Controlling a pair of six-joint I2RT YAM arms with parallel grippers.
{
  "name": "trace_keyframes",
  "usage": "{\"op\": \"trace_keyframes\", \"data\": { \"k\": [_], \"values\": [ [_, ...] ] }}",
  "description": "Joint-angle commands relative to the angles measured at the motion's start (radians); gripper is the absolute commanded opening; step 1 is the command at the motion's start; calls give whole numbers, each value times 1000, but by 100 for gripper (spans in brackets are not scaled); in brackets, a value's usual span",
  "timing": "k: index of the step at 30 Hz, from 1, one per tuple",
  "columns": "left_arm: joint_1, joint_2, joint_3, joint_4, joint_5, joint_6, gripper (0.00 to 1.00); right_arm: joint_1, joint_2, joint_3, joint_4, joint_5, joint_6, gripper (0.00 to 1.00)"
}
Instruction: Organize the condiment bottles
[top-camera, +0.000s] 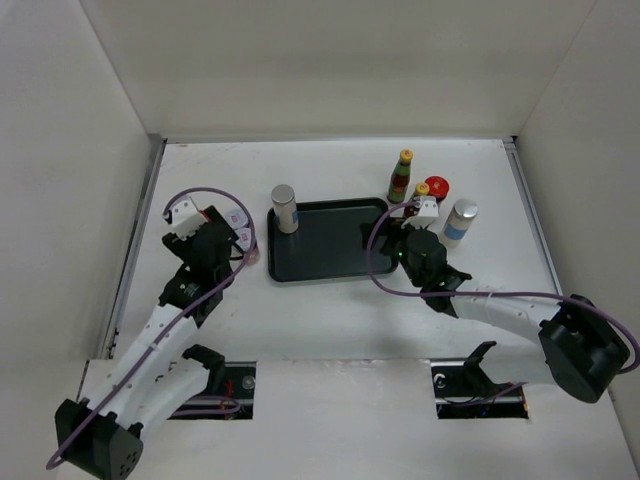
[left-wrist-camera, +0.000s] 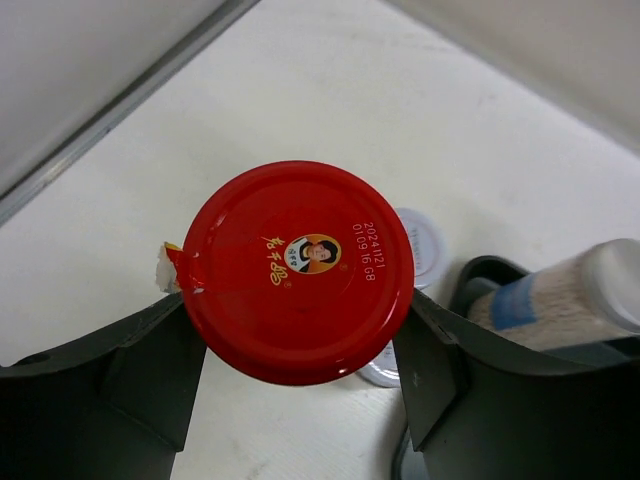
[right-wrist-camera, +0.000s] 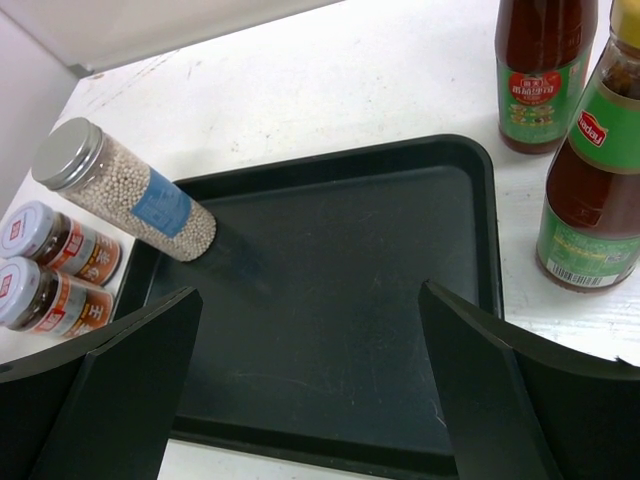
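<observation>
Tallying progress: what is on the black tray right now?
Only a silver-lidded jar, in its far-left corner. The right gripper hides part of the tray's right edge from above.

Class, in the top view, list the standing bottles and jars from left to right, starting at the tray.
Silver-lidded jar, two yellow-capped sauce bottles, red-capped jar, white-blue bottle.

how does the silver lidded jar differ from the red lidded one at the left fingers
The silver-lidded jar stands in a corner of the black tray; the red-lidded jar is outside it, between the left fingers. The silver-lidded jar shows pale beads and a blue label; the red-lidded jar's body is hidden under its wide printed lid. Both are upright and capped.
</observation>
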Motion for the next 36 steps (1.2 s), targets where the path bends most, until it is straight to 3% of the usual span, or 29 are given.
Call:
{"op": "trace_keyframes", "data": {
  "k": [1, 8, 12, 24, 36],
  "values": [
    [-81, -55, 144, 104, -101, 105, 37, -10, -16, 17, 41, -10, 6, 97],
    [-372, 98, 250, 182, -76, 119, 37, -21, -34, 6, 44, -4, 7, 97],
    [-449, 273, 266, 306, -21, 119, 38, -26, -46, -2, 47, 2, 9, 97],
    [-425, 714, 361, 637, 105, 195, 38, -47, -48, -14, 51, 10, 16, 98],
    [-342, 965, 474, 700, 134, 239, 40, -42, -54, -12, 53, 10, 16, 98]
  ]
}}
